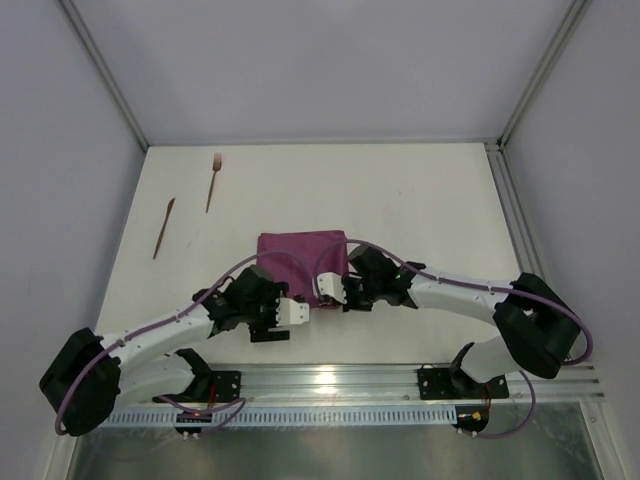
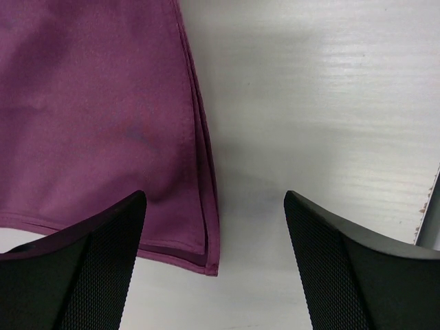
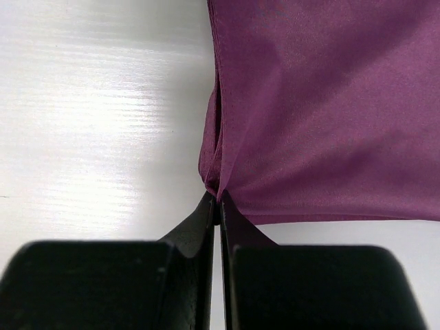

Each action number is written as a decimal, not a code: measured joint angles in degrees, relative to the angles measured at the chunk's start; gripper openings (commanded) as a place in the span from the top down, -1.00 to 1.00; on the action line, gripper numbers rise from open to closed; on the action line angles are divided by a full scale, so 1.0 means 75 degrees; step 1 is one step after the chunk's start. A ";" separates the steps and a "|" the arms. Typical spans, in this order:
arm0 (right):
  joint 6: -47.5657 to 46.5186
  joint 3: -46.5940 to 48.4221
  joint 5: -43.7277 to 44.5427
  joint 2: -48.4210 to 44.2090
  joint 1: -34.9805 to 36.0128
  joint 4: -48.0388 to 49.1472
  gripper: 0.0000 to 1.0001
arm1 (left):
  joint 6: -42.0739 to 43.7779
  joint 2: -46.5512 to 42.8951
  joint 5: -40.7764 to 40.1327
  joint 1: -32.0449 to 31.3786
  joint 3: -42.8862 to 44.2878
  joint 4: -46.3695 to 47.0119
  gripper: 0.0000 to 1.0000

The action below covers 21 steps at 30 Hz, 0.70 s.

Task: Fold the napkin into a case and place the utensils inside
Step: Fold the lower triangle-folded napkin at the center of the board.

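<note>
Top external view shows the job is maybe partway done - the napkin [image 1: 300, 258] is already down to a smallish multi-layer rectangle in the middle of the table [image 1: 420, 200], but to me it looks too wide to count as the narrow case yet. The wooden fork [image 1: 213, 180] and wooden knife [image 1: 163, 228] lie far-left on the table, well apart from the cloth, so nothing is tucked in. My guess at what's left: at least one more fold, then both utensils need fetching and sliding inside. From above you can't really tell what either arm is doing at the napkin's near edge - the wrist cams sort that out. Right wrist shows the right fingers [image 3: 199, 227] squeezed together on a near corner of the cloth, fabric bunching up at the pinch. Left wrist shows the left fingers [image 2: 89, 275] spread wide and holding nothing, with the other near corner and its stacked hems lying between them.
</note>
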 measured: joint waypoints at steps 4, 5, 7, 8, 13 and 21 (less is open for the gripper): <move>0.0154 0.0087 -0.0178 0.0000 -0.0093 -0.0076 0.93 | -0.0385 0.0079 -0.0341 -0.0527 -0.0111 0.0609 -0.63; 0.0192 0.0108 -0.0227 0.0000 -0.0119 -0.0090 0.93 | -0.0460 0.0157 -0.0469 -0.0667 -0.0111 0.0831 -0.60; 0.0242 0.0134 -0.0309 0.0000 -0.0143 -0.0105 0.93 | -0.0627 0.0367 -0.0807 -0.0918 -0.0146 0.1303 -0.38; 0.0262 0.0134 -0.0350 0.0000 -0.0169 -0.0117 0.92 | -0.0685 0.0481 -0.0965 -0.1000 -0.0181 0.1527 -0.25; 0.0414 0.0134 -0.0425 0.0000 -0.0329 -0.0219 0.93 | -0.0810 0.0965 -0.1623 -0.1102 -0.0274 0.2299 0.14; 0.0527 0.0134 -0.0458 0.0000 -0.0373 -0.0341 0.92 | -0.0787 0.1049 -0.2605 -0.1119 -0.0533 0.2868 0.25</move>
